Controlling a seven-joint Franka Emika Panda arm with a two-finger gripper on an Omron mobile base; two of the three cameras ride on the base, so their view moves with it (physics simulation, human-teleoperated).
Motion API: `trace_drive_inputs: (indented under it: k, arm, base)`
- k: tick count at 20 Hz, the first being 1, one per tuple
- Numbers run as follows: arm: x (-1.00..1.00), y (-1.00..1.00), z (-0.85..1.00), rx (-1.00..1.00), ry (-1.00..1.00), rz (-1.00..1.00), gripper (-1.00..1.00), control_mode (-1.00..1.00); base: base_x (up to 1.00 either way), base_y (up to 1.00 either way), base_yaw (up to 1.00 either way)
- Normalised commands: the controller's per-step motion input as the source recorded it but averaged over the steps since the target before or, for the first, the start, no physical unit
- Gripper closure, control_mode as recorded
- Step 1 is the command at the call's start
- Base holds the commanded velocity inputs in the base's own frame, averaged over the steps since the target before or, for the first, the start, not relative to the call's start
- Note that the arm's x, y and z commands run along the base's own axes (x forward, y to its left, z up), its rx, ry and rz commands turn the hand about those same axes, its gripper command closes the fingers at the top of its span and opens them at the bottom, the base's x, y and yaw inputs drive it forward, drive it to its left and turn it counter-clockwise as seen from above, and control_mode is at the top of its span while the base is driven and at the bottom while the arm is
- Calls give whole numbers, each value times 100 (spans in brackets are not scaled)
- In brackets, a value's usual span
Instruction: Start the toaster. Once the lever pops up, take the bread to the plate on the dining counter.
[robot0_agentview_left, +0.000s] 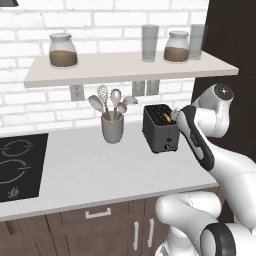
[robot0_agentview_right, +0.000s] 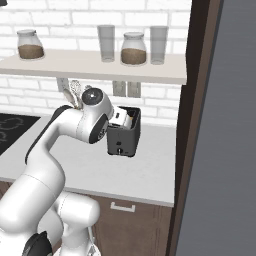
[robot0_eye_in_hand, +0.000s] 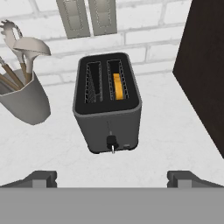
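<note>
The black two-slot toaster stands on the white worktop against the brick wall, also seen in the left base view and the right base view. The bread, yellow-orange, sits down in the right-hand slot. A small lever knob shows low on the toaster's front. My gripper hovers above and in front of the toaster, open, fingertips wide apart with nothing between them. The plate and the dining counter are out of view.
A grey utensil cup with spoons stands left of the toaster. A dark tall cabinet side rises close on the right. A shelf with jars hangs overhead. A black hob lies far left.
</note>
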Motion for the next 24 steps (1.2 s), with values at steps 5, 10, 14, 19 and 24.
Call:
trace_drive_inputs:
  k: [5, 10, 14, 19, 24]
  arm:
    - [0, 0, 0, 0, 0, 0, -100, -100]
    - [0, 0, 0, 0, 0, 0, -100, -100]
    - [0, 0, 0, 0, 0, 0, -100, -100]
    - [0, 0, 0, 0, 0, 0, -100, -100]
    - [0, 0, 0, 0, 0, 0, -100, -100]
  base:
    - [0, 0, 0]
    - [0, 0, 0]
    - [0, 0, 0]
    - [0, 0, 0]
    - [0, 0, 0]
